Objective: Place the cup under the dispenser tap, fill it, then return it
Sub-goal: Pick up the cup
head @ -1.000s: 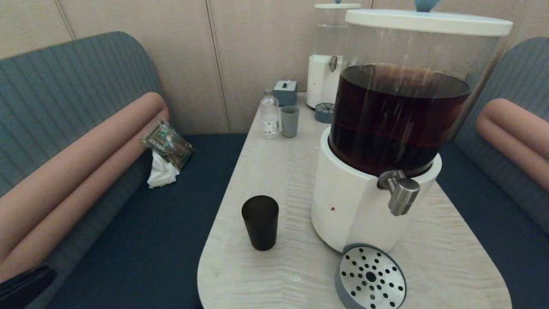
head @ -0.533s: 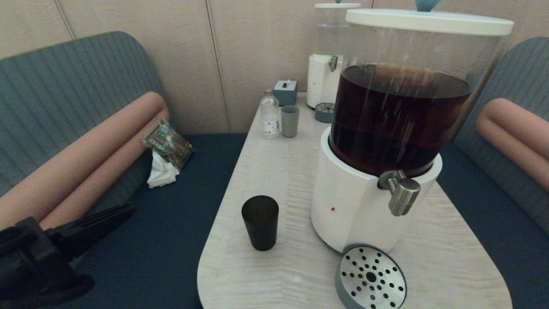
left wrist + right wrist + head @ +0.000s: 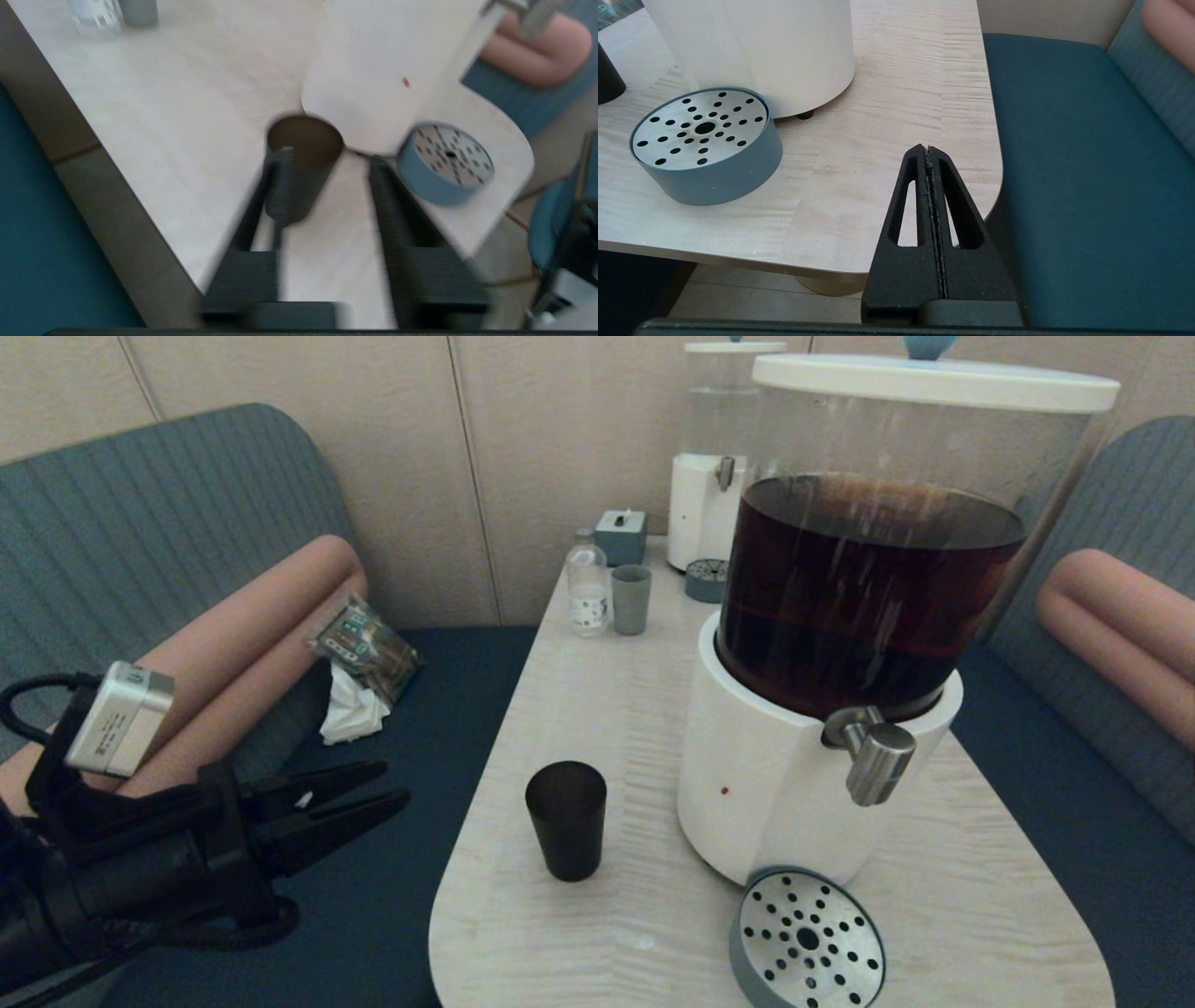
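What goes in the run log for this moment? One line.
left claw: open, off table edge, aimed at cup | cup: upright, untouched | right claw: shut, parked | dispenser tap: unused

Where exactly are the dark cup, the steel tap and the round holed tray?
dark cup [image 3: 566, 821], head view, middle of its side wall.
steel tap [image 3: 878, 761], head view, on its cylindrical body.
round holed tray [image 3: 808, 938], head view, on its perforated metal top.

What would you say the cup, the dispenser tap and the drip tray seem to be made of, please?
The cup: matte dark, no shine, probably plastic or ceramic. The dispenser tap: brushed steel, grey with soft highlights. The drip tray: perforated metal plate in a matte blue-grey ring, likely plastic.
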Robot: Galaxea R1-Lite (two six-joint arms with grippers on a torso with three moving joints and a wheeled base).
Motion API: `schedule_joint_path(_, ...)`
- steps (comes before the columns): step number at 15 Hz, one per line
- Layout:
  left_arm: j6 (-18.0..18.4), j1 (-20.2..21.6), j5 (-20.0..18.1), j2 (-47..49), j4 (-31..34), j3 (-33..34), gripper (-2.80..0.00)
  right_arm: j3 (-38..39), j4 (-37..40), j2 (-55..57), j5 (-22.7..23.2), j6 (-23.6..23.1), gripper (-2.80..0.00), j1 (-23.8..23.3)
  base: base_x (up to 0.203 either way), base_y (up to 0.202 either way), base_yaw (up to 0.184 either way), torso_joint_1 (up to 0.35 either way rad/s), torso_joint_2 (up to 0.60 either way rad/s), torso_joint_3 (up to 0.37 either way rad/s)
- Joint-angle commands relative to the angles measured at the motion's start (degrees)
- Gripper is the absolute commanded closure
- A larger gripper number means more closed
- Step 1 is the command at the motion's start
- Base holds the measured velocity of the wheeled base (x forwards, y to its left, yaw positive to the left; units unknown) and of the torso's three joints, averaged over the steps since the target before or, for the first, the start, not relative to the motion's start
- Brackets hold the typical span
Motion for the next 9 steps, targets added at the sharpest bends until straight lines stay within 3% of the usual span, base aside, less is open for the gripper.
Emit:
schedule_joint_path(1,-0.6,0.0,0.0,4.7,-2.1,-1.6,-2.8,0.4,0.0,-0.4,0.0,0.0,0.0,0.0,0.0,0.0,0.0,0.0,0.0,0.0)
schedule_joint_path(5,-0.6,-2.1,9.8,4.4,-2.4,-1.9,-2.8,0.4,0.0,-0.3,0.0,0.0,0.0,0.0,0.0,0.0,0.0,0.0,0.0,0.0)
schedule_joint_path(7,-0.6,-2.3,9.8,4.2,-2.1,1.5,-2.8,0.4,0.0,-0.4,0.0,0.0,0.0,0.0,0.0,0.0,0.0,0.0,0.0,0.0)
schedule_joint_path(9,-0.5,-2.3,6.6,5.9,-2.4,4.2,-2.8,0.4,0.0,-0.4,0.0,0.0,0.0,0.0,0.0,0.0,0.0,0.0,0.0,0.0)
